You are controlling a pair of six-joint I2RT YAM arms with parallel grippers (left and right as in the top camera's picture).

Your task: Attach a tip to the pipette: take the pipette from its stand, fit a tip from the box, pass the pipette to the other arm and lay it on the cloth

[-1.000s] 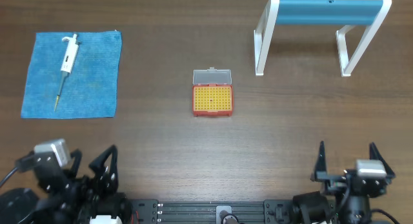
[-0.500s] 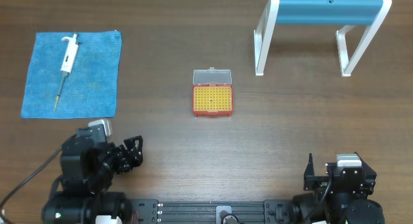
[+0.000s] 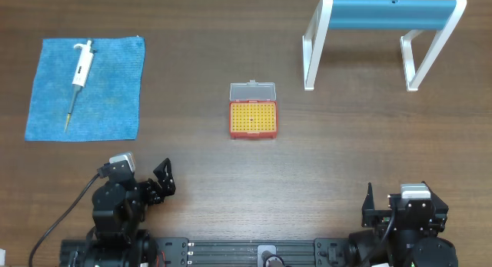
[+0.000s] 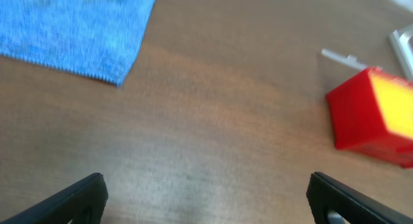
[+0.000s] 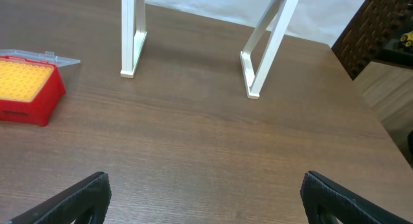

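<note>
Dark brown wood-grain table. Left gripper is low over bare wood near the left base, jaws spread wide, nothing between them. Right gripper is by the right base, jaws also spread wide and holding nothing. Red plastic tip box with yellow tips sits mid-table, clear lid flipped open on the far side. Blue square microfibre cloth lies flat at far left. The white pipette with a thin yellowish tip lies on the cloth, head toward the far edge, tip pointing back at the arms. White-legged stand with a blue top bar is far right, well apart from the pipette.
</note>
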